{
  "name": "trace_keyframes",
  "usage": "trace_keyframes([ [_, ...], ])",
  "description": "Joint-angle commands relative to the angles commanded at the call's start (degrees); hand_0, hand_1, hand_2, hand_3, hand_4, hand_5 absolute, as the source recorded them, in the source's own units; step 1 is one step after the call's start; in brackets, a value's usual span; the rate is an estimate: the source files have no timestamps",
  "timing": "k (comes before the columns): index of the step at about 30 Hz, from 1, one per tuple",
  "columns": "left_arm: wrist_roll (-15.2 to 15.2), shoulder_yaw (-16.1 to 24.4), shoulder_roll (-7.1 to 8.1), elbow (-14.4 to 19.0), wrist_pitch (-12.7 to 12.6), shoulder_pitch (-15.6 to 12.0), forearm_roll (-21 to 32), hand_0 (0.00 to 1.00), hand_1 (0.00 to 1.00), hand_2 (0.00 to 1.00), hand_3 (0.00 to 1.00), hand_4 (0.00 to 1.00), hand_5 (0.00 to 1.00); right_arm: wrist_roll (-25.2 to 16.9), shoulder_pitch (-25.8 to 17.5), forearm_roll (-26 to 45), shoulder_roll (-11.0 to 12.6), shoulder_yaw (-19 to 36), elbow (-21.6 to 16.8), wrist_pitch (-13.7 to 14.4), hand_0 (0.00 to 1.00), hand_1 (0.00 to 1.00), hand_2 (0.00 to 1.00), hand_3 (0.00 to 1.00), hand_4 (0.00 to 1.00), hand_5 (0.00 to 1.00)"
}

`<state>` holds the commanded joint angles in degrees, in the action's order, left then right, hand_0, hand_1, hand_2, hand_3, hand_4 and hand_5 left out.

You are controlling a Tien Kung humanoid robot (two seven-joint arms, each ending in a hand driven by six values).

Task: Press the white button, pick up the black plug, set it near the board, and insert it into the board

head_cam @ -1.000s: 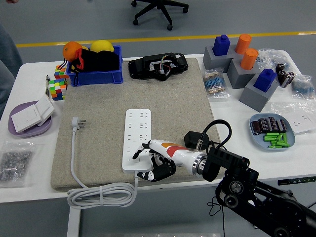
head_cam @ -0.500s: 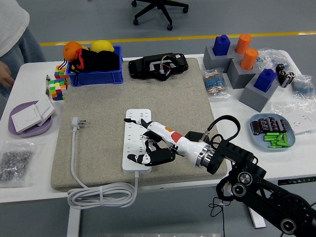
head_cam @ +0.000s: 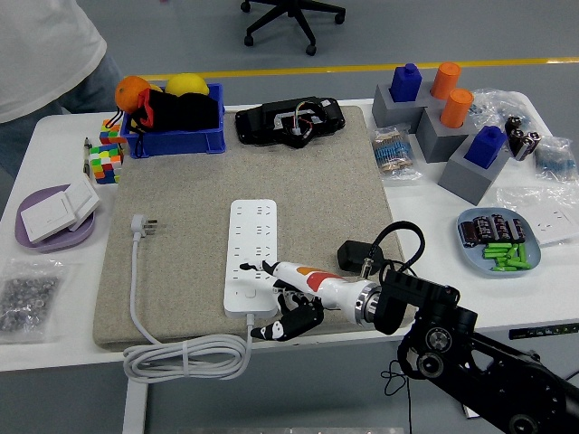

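The right hand, nearly closed and empty, should grip the light, rigid black plug just behind it by its body.

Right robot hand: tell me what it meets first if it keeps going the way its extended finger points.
The right robot hand points left, its extended finger already at the near end of the white power strip. That strip comes first, probably by its button, though whether the fingertip touches or hovers is unclear from this height.
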<state>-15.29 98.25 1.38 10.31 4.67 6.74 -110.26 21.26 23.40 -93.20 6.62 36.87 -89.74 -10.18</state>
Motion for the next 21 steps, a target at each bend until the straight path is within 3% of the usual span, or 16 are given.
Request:
trace_keyframes([
  [7,0.0,-0.4,0.08,0.0,0.0,0.1,0.3,0.791,0.744,0.720,0.774,0.562,0.497,1.9,0.1,-0.3,0.3,-1.7,0.2,-1.8,0.002,0.014,0.158,0.873,0.800,0.251],
  [21,-0.1,-0.3,0.19,0.0,0.2,0.0,-0.6,0.792,0.743,0.719,0.774,0.561,0.495,0.4,0.6,-1.0,0.0,-2.6,1.9,-0.5,0.002,0.013,0.158,0.868,0.787,0.246],
])
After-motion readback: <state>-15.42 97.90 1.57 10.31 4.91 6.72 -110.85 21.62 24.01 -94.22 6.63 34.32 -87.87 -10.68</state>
